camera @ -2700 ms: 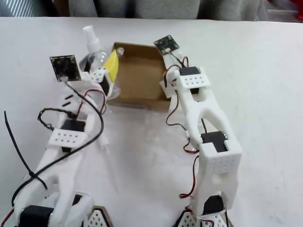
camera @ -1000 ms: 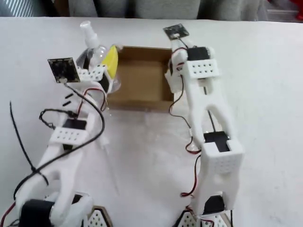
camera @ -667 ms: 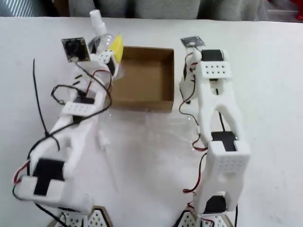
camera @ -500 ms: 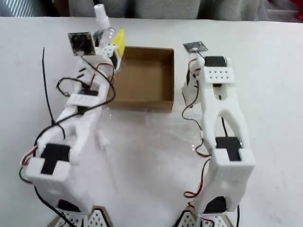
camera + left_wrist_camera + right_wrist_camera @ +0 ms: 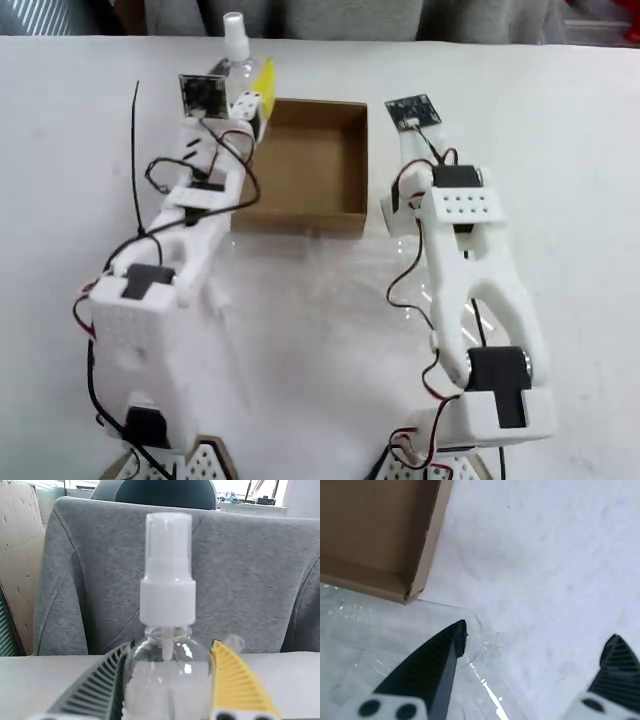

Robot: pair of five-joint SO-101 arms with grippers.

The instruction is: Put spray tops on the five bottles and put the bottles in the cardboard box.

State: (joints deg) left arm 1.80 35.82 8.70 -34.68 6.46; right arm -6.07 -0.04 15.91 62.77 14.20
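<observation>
My left gripper (image 5: pixel 167 700) is shut on a clear bottle (image 5: pixel 167 677), its grey and yellow fingers on either side of the body. The bottle stands upright with a white spray top (image 5: pixel 167 575) on its neck. In the high view the bottle (image 5: pixel 232 66) is held just beyond the far left corner of the cardboard box (image 5: pixel 305 165), which is brown, open-topped and holds nothing. My right gripper (image 5: pixel 538 634) hangs open over the table, close to the box's near right corner (image 5: pixel 410 592), with nothing between its black fingers.
Clear plastic bottles lie on the white table in front of the box. A thin spray tube (image 5: pixel 235 350) lies on the table beside the left arm. A grey chair back (image 5: pixel 260 580) stands behind the table's far edge.
My left arm has stretched out and carried the bottle from the box's left side to its far left corner. The right gripper has left the box's right wall and drawn back. The box now sits square.
</observation>
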